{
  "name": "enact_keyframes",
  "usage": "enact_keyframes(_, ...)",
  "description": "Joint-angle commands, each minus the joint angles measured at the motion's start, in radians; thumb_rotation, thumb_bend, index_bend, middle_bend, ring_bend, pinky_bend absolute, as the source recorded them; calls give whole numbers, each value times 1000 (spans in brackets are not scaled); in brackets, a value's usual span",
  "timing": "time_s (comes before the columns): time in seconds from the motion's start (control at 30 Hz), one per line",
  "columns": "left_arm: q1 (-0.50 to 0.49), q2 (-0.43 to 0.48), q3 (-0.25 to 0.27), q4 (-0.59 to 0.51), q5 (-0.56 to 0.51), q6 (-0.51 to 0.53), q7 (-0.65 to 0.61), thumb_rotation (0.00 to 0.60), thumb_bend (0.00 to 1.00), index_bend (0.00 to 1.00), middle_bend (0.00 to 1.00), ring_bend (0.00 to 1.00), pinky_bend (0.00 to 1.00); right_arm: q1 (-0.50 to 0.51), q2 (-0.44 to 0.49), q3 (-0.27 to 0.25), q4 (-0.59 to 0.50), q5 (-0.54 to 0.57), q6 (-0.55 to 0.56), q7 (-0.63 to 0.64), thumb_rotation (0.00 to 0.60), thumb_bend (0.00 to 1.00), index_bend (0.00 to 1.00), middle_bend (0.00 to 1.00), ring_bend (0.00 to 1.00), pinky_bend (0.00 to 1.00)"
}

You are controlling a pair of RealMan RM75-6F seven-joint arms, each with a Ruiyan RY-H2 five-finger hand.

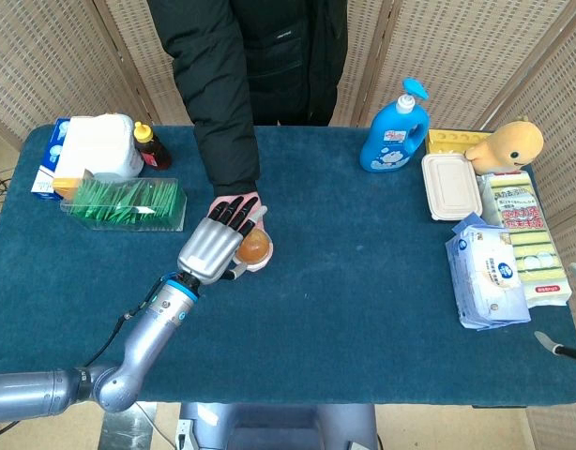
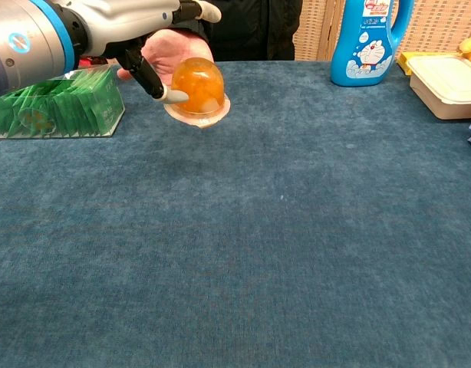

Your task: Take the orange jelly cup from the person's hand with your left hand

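Blue cloth covers the table (image 1: 363, 281); over it the orange jelly cup (image 2: 198, 86) sits on the person's hand (image 2: 174, 50), the left hand (image 1: 216, 247) just left of it, fingers (image 1: 235, 212) spread above, thumb touching, not yet grasping

We note a glossy translucent plastic cup (image 2: 198, 86), a matt napped cloth table (image 2: 281, 230), and a smooth silver metallic-looking left hand (image 1: 213, 247).
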Motion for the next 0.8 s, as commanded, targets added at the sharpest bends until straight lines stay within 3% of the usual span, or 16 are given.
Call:
enact_keyframes(0.03, -30, -14, 6, 18, -51, -2, 12, 600, 219, 0, 0, 0, 137, 0, 0, 1, 0, 3, -1, 1, 600, 34, 0, 0, 3, 104)
enact_keyframes(0.37, -77, -30, 29, 46, -109, 35, 22, 600, 227, 0, 10, 5, 175, -1, 1, 3, 3, 6, -2, 9, 600, 34, 0, 0, 2, 105)
enact_keyframes(0.57, -107, -45, 41, 74, -127, 44, 31, 600, 234, 7, 166, 123, 329, -2, 1, 4, 6, 7, -2, 14, 600, 35, 0, 0, 2, 105)
enact_keyframes(0.8, -140, -66, 56, 87, -174, 69, 65, 600, 237, 154, 310, 242, 441, -1, 1, 5, 9, 8, -3, 18, 600, 35, 0, 0, 3, 105)
